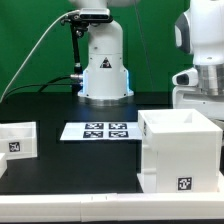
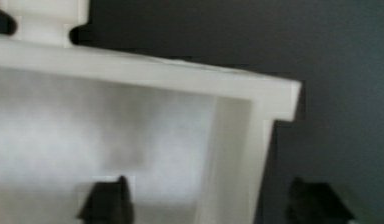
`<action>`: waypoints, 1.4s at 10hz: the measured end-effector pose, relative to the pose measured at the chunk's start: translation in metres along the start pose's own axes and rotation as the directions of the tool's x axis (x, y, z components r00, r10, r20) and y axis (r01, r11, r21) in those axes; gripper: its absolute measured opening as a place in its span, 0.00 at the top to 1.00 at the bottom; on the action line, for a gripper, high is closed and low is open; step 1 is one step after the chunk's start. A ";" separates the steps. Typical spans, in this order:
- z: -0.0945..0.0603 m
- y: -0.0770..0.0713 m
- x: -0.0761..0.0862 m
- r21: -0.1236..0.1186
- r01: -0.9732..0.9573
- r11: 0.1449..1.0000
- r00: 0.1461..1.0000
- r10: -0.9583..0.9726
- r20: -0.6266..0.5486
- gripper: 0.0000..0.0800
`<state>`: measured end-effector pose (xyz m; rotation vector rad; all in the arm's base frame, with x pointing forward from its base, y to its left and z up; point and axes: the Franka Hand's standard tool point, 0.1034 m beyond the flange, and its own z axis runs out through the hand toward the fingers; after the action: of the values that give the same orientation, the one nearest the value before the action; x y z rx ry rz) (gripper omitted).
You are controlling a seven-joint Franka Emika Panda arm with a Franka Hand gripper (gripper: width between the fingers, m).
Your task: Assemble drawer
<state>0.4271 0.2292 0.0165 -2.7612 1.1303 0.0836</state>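
Green cloth backs a black worktop (image 1: pixel 60 170) on which the parts lie well apart, presumably so that each can be reached without knocking another. The arm (image 1: pixel 105 60) rises from its white base at the back and comes down again on the exterior view's right, behind the tall white cube casing (image 1: pixel 180 150), which stands open side up near the front edge. The marker board (image 1: pixel 97 130) lies flat in the middle, clear of the parts. One drawer (image 1: pixel 15 140), a low white tray with its tag facing the front, sits at the exterior view's left, far from the casing and untouched. In the wrist view the claw (image 2: pixel 210 200) hangs at a second drawer's rim with one wall (image 2: pixel 247 150) between its dark fingertips (image 2: pixel 109 200). The jaws stand apart, with a gap showing on either side of the wall, so nothing is gripped. This looks like the approach to a grasp on the second drawer, likely to carry it to the casing.
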 end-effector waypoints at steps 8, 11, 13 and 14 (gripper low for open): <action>-0.022 0.004 0.009 0.000 0.345 0.938 0.938 -0.345 0.029 0.96; -0.025 0.006 0.013 0.003 0.343 0.939 0.939 -0.343 0.022 0.96; -0.026 0.007 0.014 0.002 0.357 0.934 0.934 -0.357 0.023 0.96; -0.033 0.013 0.019 -0.006 0.473 0.881 0.880 -0.473 0.034 0.96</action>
<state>0.4315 0.2011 0.0449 -2.9463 0.4170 0.0756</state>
